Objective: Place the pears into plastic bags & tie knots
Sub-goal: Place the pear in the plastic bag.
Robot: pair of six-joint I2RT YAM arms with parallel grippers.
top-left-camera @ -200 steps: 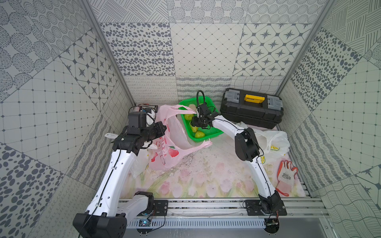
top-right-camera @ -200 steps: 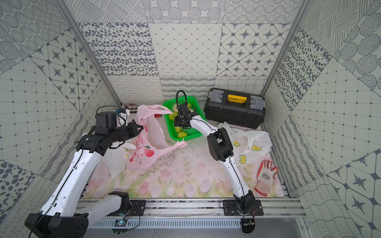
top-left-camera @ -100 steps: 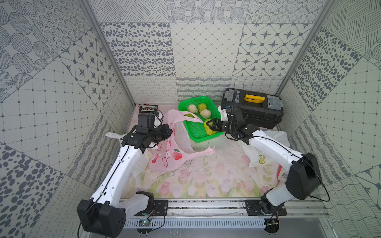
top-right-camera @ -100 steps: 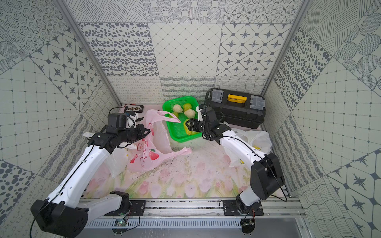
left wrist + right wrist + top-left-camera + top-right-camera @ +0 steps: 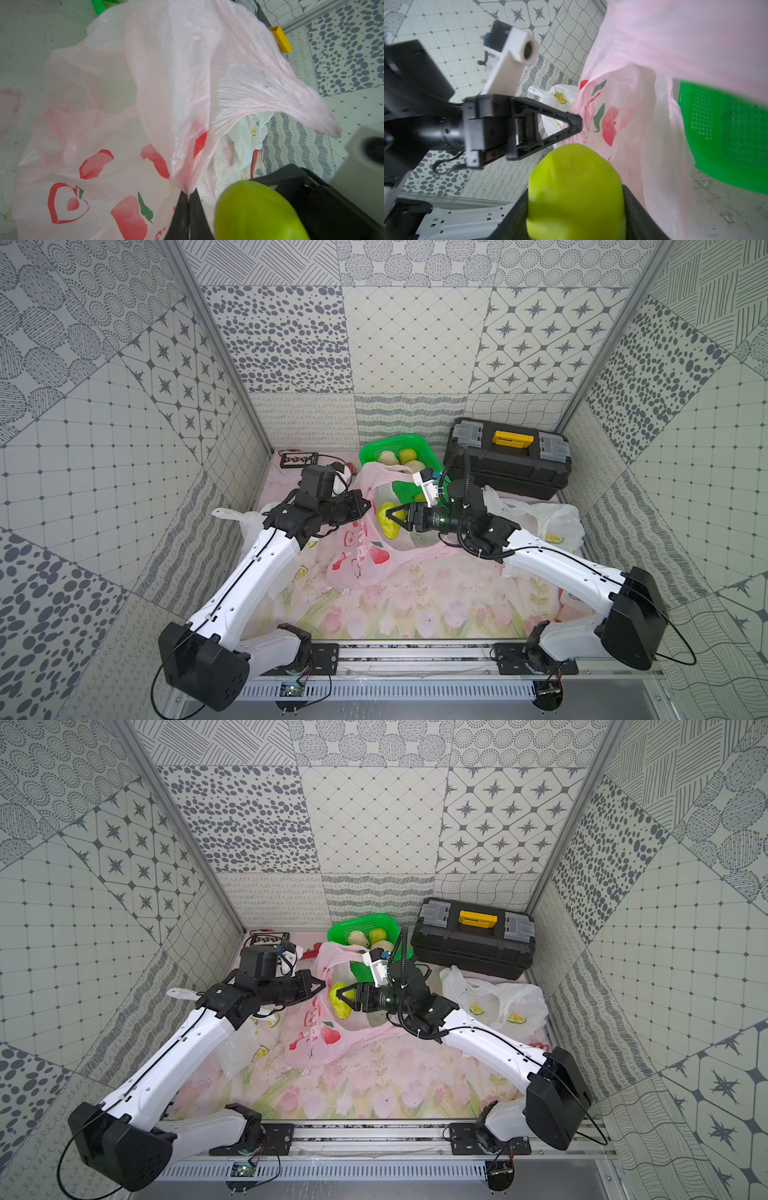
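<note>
A pink plastic bag (image 5: 361,556) (image 5: 320,1036) with red prints lies mid-mat, its mouth lifted. My left gripper (image 5: 368,504) (image 5: 188,194) is shut on the bag's bunched rim and holds it up. My right gripper (image 5: 390,519) (image 5: 575,207) is shut on a yellow-green pear (image 5: 386,522) (image 5: 575,182) (image 5: 255,212), right at the bag's mouth beside the left fingertips (image 5: 578,124). Three more pears (image 5: 407,455) lie in the green basket (image 5: 374,448) behind. White lemon-print bags lie at the right (image 5: 548,522) and under the left arm (image 5: 249,522).
A black toolbox (image 5: 507,460) with a yellow latch stands at the back right, close behind the right wrist. A small black tray (image 5: 298,458) sits at the back left corner. The floral mat (image 5: 415,605) covers the floor up to the front rail.
My right arm has swung from the green basket over to the pink bag's mouth, bringing the pear. The left gripper kept its hold on the bag and shifted slightly right.
</note>
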